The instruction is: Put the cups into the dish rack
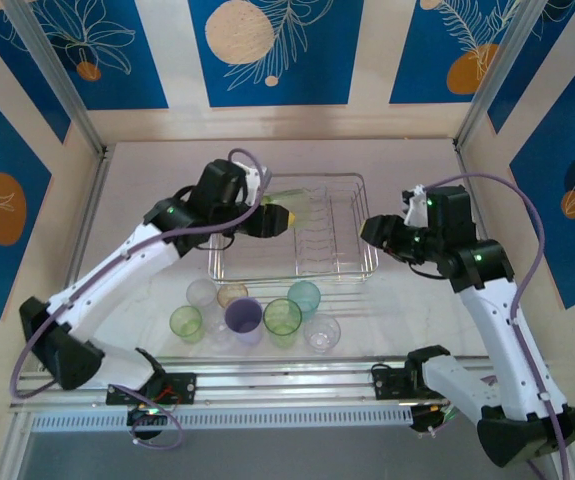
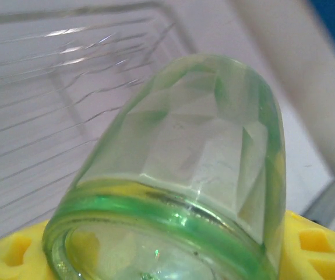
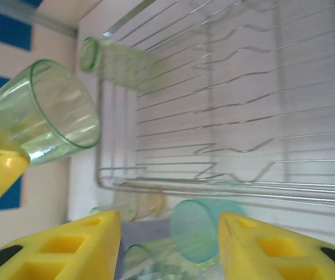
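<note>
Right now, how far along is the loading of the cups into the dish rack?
Done: one pale green cup stands upside down inside the dish rack. In hand: the left gripper holds a second green cup over the rack; the right gripper is open and empty. Left: about seven cups wait on the table in front.

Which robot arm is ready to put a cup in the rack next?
Left. The left tool grips a translucent green plastic cup over the silvery wire dish rack. The right tool stands open and empty at the rack's right edge.
</note>
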Available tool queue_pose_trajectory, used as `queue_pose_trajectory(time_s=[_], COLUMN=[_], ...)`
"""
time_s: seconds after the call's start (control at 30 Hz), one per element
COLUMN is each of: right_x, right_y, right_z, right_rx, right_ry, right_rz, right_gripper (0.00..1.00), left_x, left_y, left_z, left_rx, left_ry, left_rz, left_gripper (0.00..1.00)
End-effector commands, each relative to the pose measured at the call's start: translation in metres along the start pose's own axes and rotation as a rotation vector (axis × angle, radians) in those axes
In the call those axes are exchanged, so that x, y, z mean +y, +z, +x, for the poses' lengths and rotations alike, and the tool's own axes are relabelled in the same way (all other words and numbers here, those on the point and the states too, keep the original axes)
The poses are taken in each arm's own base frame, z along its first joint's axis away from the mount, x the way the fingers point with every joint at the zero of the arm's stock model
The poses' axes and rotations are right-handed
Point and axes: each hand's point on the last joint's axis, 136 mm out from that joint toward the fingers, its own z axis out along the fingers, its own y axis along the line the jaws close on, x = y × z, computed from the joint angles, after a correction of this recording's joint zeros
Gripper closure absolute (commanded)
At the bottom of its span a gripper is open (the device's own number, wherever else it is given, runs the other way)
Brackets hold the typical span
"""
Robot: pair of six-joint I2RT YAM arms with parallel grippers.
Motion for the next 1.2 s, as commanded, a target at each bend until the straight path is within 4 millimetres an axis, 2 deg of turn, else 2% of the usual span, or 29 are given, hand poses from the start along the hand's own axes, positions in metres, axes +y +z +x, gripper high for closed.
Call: queue_pose_trajectory(time_s=[0.0,0.2,0.5,0.63,0.77,1.07,1.17], right_x=[-0.033,-0.042,-0.050,-0.053,-0.056,-0.049,-0.043], right_y=[-0.006,-0.003,-0.001,-0.001,-0.001,0.003,0.002], right_z=[0.011,0.022,0.026,0.027,0.029,0.031,0.035], right_rx=[-0.021,0.012,0.029,0.034,0.038,0.056,0.079], right_ry=[0.008,0.013,-0.012,-0.019,-0.020,-0.010,-0.021], right_rz=[0.121,0.126,0.146,0.156,0.160,0.117,0.084], right_gripper=[0.52,0.52,0.53,0.53,0.53,0.53,0.52], left_x=[0.062,0.107,0.142,0.158,0.173,0.185,0.189], left_y=[0.000,0.021,0.061,0.064,0.059,0.069,0.073], left_z=[0.064,0.072,0.077,0.076,0.072,0.064,0.065], left_rx=[0.336,0.454,0.503,0.515,0.507,0.470,0.479], left_ry=[0.060,0.105,0.128,0.119,0.115,0.104,0.095], left_rz=[-0.324,-0.580,-0.729,-0.766,-0.818,-0.815,-0.810], left_gripper=[1.00,1.00,1.00,1.00,1.00,1.00,0.90])
